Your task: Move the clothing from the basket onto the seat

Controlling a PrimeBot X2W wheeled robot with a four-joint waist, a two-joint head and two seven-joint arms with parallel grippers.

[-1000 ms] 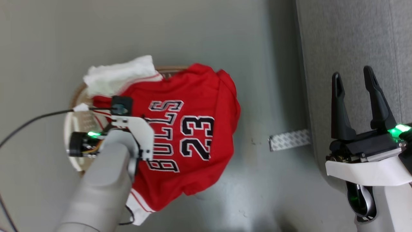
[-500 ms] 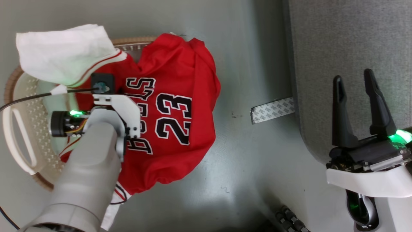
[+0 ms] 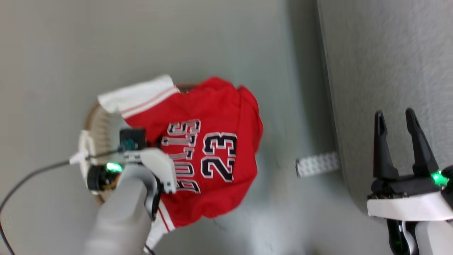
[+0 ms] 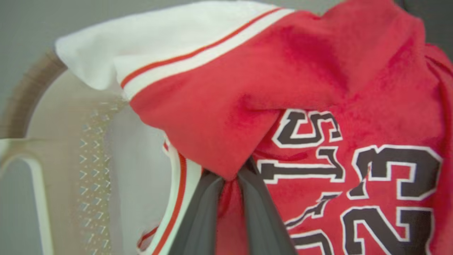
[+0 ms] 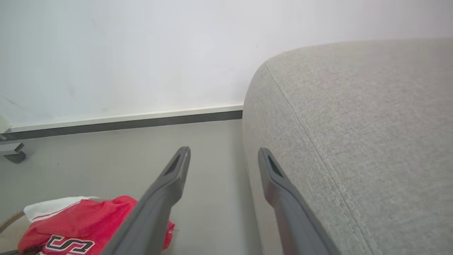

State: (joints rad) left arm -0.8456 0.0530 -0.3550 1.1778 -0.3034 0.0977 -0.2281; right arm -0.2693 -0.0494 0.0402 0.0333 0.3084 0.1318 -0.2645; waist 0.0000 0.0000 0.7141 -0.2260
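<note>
Furthest left is the cream-white perforated plastic laundry basket with a brown rim band (image 3: 92,117), which stands on the grey floor (image 3: 212,35). The left jaws are closed on a fold of the red basketball jersey with white trim and black "BULLS 23" lettering (image 3: 219,117). In the left wrist view both dark fingers (image 4: 205,212) pinch red cloth just beside the letters. The jersey is draped over the basket and hangs past its right rim. I judge it light, soft and limp, so it will sag and trail when lifted. A thick bunched fold should hold better than one thin edge. To the right is the large light-grey fabric sofa (image 3: 389,53). The right jaws are open in front of its rounded edge and hold nothing.
</note>
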